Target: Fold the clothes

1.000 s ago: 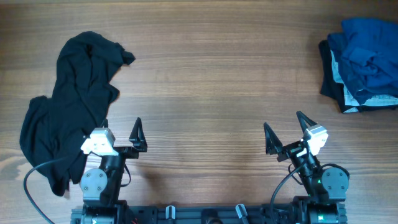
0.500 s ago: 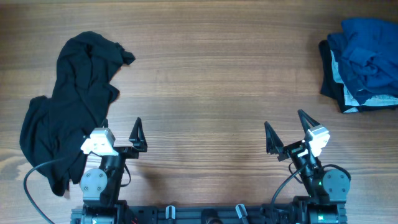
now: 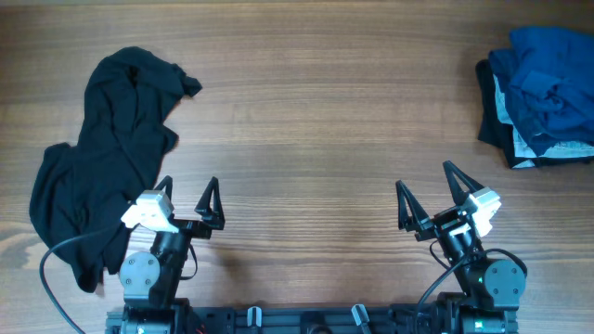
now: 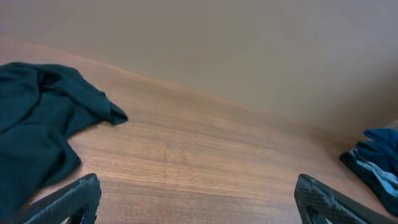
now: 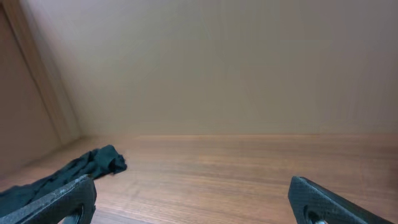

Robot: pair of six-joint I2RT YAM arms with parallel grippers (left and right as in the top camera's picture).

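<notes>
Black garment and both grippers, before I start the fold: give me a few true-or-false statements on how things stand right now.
1. The black garment lies crumpled on the left part of the table. True.
2. The left gripper is shut on the black garment. False: its jaws stand open and hold nothing.
3. The right gripper is open and empty over bare wood. True.
4. The heap of blue garments lies on top of the black garment. False: it sits at the table's far right edge, well apart from it.
</notes>
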